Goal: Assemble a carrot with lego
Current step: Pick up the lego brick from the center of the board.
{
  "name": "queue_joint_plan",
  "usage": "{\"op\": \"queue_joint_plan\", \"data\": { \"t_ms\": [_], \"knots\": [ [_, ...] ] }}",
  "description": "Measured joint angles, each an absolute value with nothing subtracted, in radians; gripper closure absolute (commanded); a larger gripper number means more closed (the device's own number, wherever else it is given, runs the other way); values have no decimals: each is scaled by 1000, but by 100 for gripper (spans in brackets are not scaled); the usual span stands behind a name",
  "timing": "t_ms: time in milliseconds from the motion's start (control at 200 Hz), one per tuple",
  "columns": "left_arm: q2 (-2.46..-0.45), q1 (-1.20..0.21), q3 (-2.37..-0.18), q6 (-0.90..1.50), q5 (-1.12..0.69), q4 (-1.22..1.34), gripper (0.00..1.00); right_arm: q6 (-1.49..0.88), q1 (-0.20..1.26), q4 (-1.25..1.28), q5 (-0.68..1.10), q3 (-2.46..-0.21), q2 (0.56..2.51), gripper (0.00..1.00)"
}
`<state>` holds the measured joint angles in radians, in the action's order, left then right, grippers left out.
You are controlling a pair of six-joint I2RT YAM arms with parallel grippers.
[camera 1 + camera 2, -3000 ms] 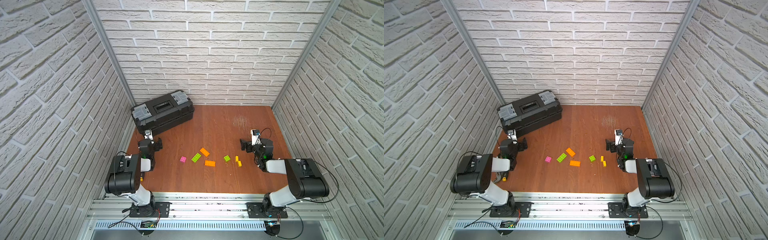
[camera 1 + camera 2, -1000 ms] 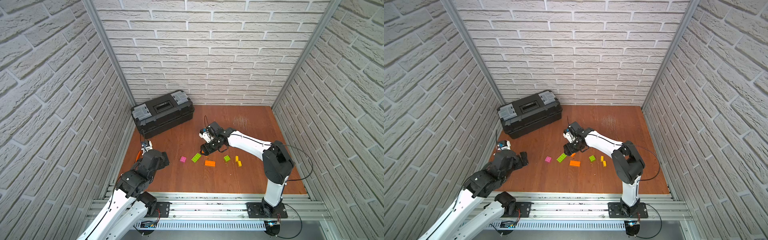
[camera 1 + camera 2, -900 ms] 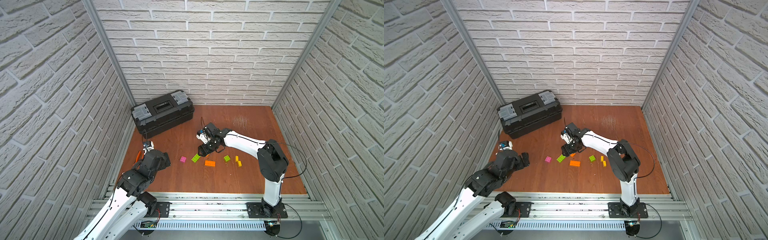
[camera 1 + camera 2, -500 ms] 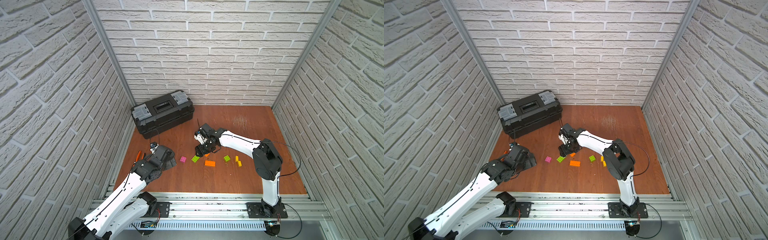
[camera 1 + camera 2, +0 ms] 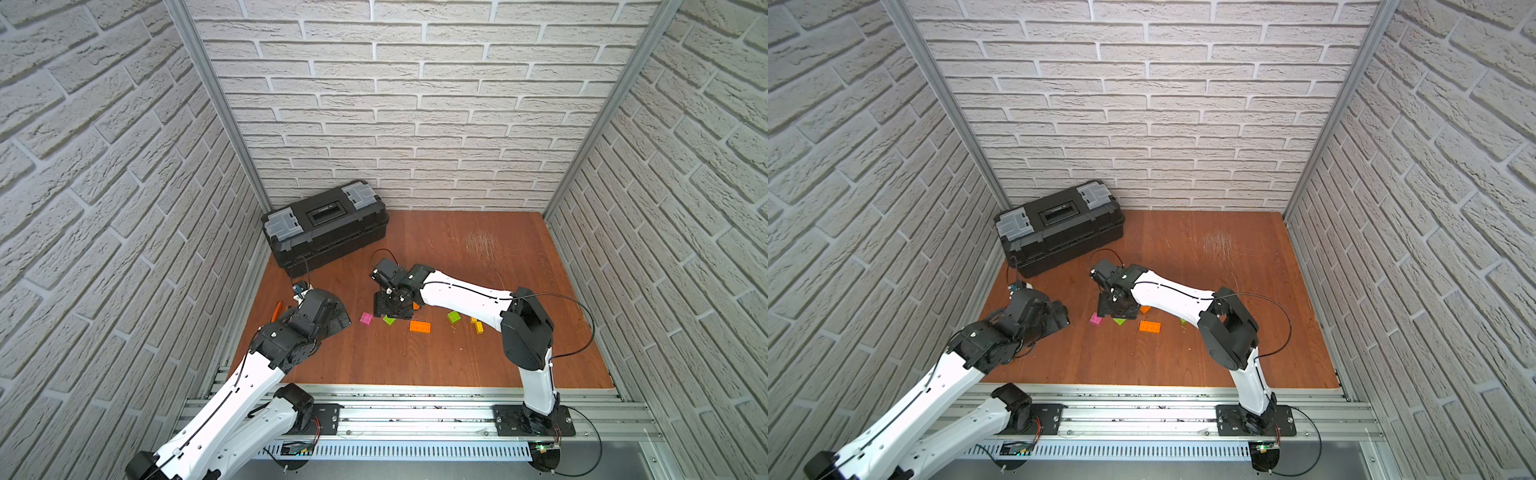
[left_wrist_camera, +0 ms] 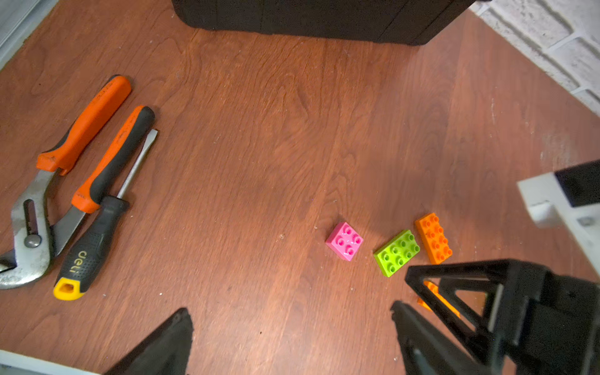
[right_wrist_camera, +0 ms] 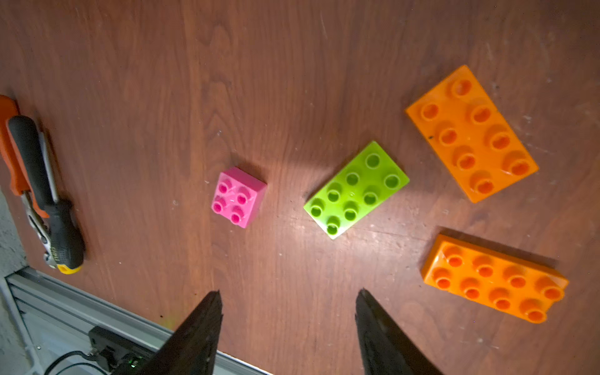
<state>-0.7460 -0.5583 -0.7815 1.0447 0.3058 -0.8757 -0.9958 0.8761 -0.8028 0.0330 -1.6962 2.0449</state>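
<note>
Your right tool (image 7: 289, 292) sat empty w/ jaws part-open near the green brick (image 7: 355, 190). A skewed close could've shoved it into the pink brick (image 7: 238, 196). Your left tool (image 6: 289, 308) was wide open, empty.

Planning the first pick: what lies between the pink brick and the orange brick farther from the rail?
The lime-green brick, lying flat, touching neither; the right wrist view shows this best.

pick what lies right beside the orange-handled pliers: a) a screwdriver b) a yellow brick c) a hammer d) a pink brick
a: the black-handled screwdriver lies right alongside the pliers, while the pink brick sits well apart from them.
</note>
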Motion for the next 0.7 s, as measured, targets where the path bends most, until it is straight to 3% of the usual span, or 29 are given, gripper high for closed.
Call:
{"op": "queue_joint_plan", "data": {
  "t_ms": [700],
  "knots": [
    [-595, -550, -705, 1009, 259, -844, 2, -1143, 866, -870, -30, -1724, 2157, 31]
  ]
}}
